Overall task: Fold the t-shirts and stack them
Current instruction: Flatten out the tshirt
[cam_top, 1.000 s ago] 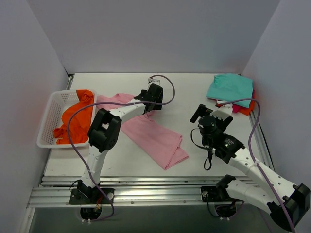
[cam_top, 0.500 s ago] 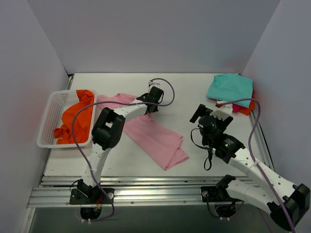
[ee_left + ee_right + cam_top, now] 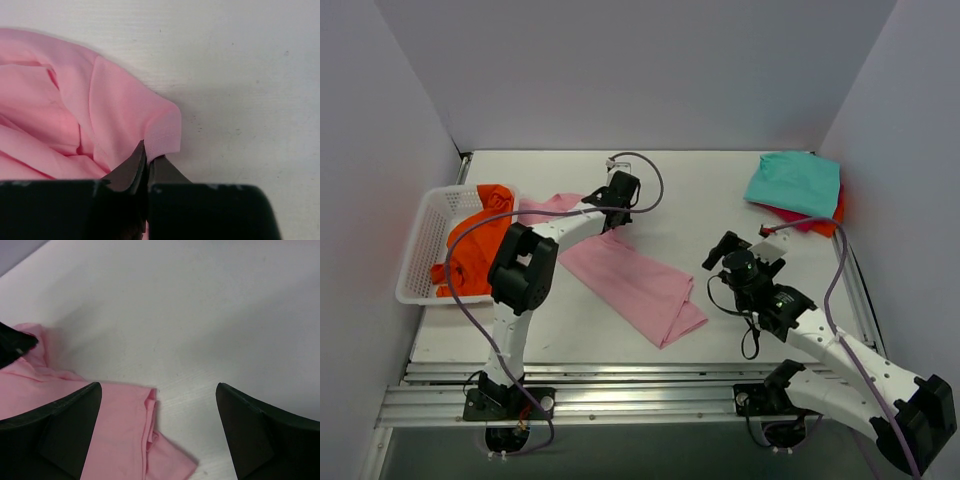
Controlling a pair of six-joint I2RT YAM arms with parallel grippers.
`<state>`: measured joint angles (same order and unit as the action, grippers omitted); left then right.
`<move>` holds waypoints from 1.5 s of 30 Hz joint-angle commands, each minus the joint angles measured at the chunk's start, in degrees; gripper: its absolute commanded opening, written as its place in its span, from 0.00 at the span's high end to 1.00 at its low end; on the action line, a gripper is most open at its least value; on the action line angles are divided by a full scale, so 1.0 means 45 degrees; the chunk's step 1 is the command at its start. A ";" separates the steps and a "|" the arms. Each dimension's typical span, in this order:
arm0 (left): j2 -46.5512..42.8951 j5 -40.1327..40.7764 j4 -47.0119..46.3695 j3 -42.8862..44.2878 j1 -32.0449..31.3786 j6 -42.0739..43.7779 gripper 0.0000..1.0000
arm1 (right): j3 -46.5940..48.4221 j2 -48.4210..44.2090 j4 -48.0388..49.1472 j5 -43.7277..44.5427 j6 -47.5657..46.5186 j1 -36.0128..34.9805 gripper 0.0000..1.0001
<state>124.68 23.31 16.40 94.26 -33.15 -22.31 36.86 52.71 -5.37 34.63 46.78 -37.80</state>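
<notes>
— Which step is this?
— Folding the pink tee (image 3: 630,275), spread centre-left in the top view. The left gripper (image 3: 148,160) pinches its upper corner, and the right gripper (image 3: 156,390) hangs wide near its right end.
— And next?
— Probably the right takes a corner, then both carry the fold over.

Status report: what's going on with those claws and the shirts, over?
Left claw shut on pink t-shirt, far corner. Right claw open, near its other end. Orange t-shirt in mesh basket. Nothing in the way.
</notes>
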 commanded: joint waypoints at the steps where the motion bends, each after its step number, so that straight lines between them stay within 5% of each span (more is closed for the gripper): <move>1: -0.1788 -0.0063 -0.0754 -0.0281 0.0217 -0.0122 0.98 | -0.1002 -0.0502 -0.1384 -0.0818 0.2276 0.0080 0.07; 10: -0.2277 -0.0492 -0.1047 -0.0789 0.0432 -0.0356 0.98 | -0.3482 0.0201 -0.0292 -0.2443 0.5146 -0.0719 0.12; 25: -0.2648 -0.0805 -0.1282 -0.1433 0.0705 -0.0473 0.98 | -0.3797 0.1704 -0.1385 0.0387 0.9797 -0.5601 0.15; 38: -0.2863 -0.0981 -0.1516 -0.1805 0.0784 -0.0532 0.98 | -0.4246 0.1295 -0.1777 0.1855 1.0561 -0.5623 0.20; 45: -0.2785 -0.1059 -0.1594 -0.1825 0.0803 -0.0532 0.98 | -0.3856 0.3185 -0.0450 0.1641 0.9722 -0.5370 0.28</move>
<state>115.33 19.03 12.19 86.32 -29.89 -23.99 18.65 62.52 -7.73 40.53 91.39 -62.76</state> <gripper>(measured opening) 0.047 0.729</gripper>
